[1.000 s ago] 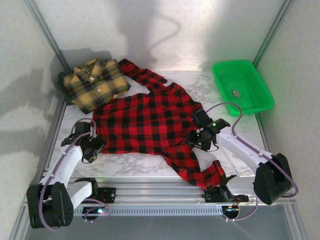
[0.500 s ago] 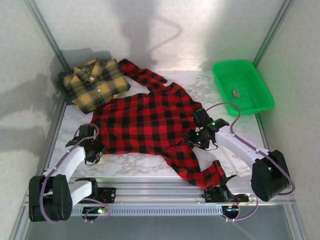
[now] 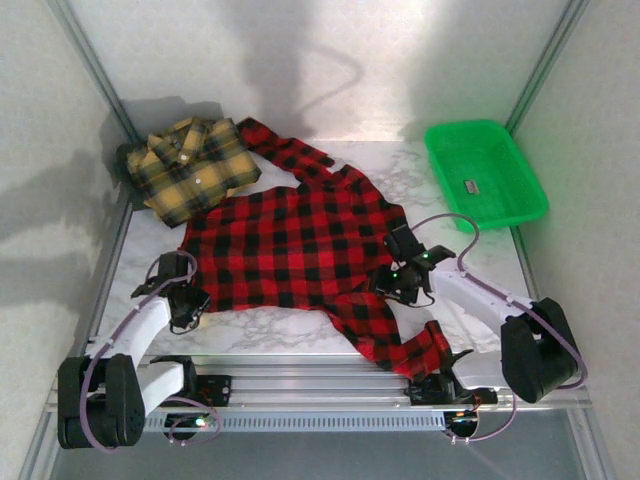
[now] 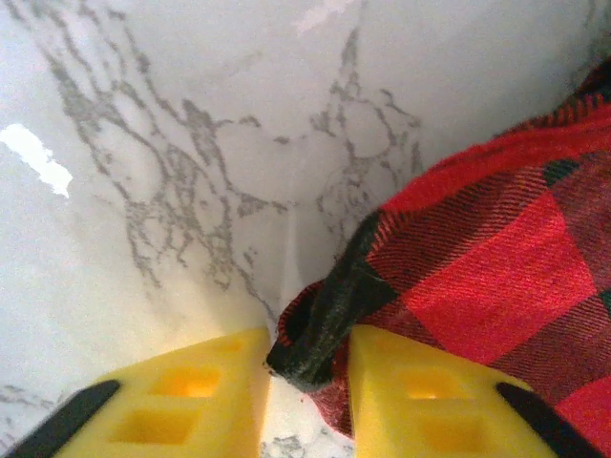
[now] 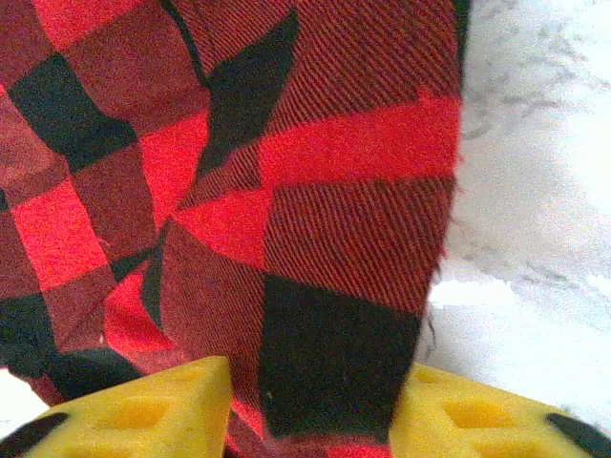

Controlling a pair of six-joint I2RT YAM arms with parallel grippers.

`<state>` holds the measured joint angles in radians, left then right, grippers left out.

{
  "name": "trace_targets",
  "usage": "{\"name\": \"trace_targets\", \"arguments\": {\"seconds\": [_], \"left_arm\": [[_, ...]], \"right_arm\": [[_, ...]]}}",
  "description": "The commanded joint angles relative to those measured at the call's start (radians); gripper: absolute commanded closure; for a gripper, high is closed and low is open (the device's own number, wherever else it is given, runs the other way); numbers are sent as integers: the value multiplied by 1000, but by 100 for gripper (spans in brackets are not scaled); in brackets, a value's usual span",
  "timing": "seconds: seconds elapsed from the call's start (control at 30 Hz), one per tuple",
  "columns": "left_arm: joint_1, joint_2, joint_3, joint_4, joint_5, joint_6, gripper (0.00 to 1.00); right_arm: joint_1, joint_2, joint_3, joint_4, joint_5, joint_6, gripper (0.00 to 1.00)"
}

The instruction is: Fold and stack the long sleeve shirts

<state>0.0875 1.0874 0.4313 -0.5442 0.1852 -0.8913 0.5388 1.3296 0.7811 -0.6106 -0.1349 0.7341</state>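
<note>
Your left claw [image 4: 305, 351] pinches a corner of the red shirt [image 3: 290, 245] lying flat on the table [image 3: 270, 325], your right claw [image 5: 310, 382] sits spread over its other side, and the yellow shirt [image 3: 190, 168] lies back left.

Marble-look white worktop [image 3: 265, 325] with grey veining, boxed in by plain white wall panels [image 3: 450, 60] at the far edge and both sides. Aluminium posts [image 3: 95, 70] are set at the far corners. Soft shadows are thrown on the back panel, and a glare patch [image 4: 33, 157] is caught on the marble.
</note>
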Motion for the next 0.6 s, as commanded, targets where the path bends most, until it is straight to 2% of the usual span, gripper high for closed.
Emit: {"name": "trace_targets", "arguments": {"seconds": [0.0,0.1,0.23,0.43,0.57], "left_arm": [[-8,49,-41,183,12,-14,87],[-8,28,-38,165,-6,-17,100],[-8,-38,-17,100,-37,-13,100],[-8,-138,8,5,-44,-22,100],[-9,-167,-6,6,-11,-27,100]], "right_arm": [[-16,24,-10,29,29,21,69],[-29,14,8,-39,82,22,87],[-57,-33,21,-143,110,5,100],[-61,-89,19,-272,74,-15,100],[-62,-95,0,-269,52,-13,100]]}}
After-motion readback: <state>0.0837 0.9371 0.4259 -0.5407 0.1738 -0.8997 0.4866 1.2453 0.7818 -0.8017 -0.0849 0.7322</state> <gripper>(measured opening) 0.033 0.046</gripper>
